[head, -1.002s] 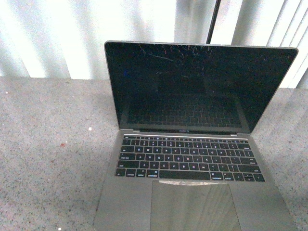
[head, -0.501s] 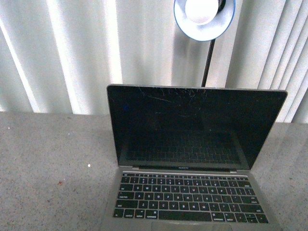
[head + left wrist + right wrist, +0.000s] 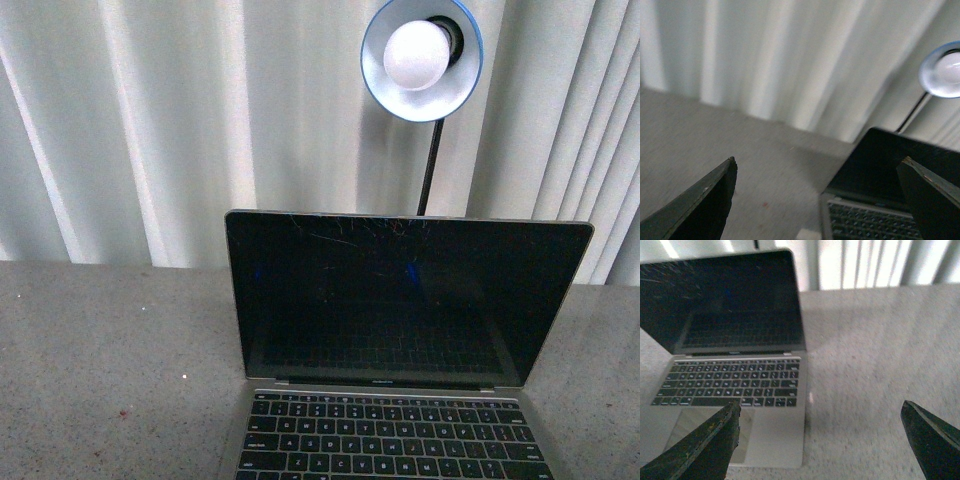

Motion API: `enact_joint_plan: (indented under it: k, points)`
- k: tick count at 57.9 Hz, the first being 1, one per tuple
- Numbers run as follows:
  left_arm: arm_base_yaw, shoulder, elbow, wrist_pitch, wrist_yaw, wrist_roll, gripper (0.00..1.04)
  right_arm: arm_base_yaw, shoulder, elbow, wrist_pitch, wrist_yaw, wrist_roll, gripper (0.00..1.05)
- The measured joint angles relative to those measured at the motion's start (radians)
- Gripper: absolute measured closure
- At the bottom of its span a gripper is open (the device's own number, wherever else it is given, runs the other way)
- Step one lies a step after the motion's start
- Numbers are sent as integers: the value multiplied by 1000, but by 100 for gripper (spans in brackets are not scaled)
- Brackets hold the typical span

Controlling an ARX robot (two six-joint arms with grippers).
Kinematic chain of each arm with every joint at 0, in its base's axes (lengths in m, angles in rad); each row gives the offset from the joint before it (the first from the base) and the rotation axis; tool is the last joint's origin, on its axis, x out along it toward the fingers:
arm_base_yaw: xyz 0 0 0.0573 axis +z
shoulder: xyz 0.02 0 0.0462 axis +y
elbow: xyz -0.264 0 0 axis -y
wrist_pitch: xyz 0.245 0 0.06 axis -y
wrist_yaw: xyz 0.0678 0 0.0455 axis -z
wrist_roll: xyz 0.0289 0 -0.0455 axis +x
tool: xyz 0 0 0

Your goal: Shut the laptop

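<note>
The laptop (image 3: 400, 330) stands open on the grey table, its scratched black screen upright and facing me, black keys below. Neither gripper shows in the front view. In the left wrist view the left gripper (image 3: 820, 200) is open and empty, above the table to the laptop's left, with the laptop (image 3: 880, 200) between its fingertips' far side. In the right wrist view the right gripper (image 3: 820, 440) is open and empty, hovering over the laptop's (image 3: 735, 355) right front corner and the table beside it. The lid's outer face is hidden.
A blue-rimmed lamp (image 3: 420, 58) on a black stem rises behind the laptop; it also shows in the left wrist view (image 3: 942, 70). White vertical blinds (image 3: 150, 120) close off the back. The speckled grey table (image 3: 110, 350) stretches left and right of the laptop.
The front view has tilted upward: the laptop sits lower in the picture, its trackpad is out of view, and the lamp now shows fully above the lid.
</note>
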Motion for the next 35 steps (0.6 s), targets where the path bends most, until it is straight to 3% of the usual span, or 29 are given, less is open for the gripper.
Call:
enact_joint_plan:
  k: [5, 9, 17, 21, 35]
  points:
    - [-23, 248, 104, 232, 68, 69, 7, -7, 157, 83, 130, -56, -132, 7]
    - [-43, 428, 204, 325, 92, 119, 7, -8, 277, 145, 197, -99, -227, 7]
    - [-97, 718, 404, 316, 136, 181, 7, -5, 497, 219, 332, -169, -405, 7]
    - [-124, 829, 494, 330, 135, 227, 7, -7, 591, 260, 379, -252, -493, 7]
    - [-196, 1107, 771, 244, 29, 388, 7, -32, 787, 394, 456, -304, -603, 7]
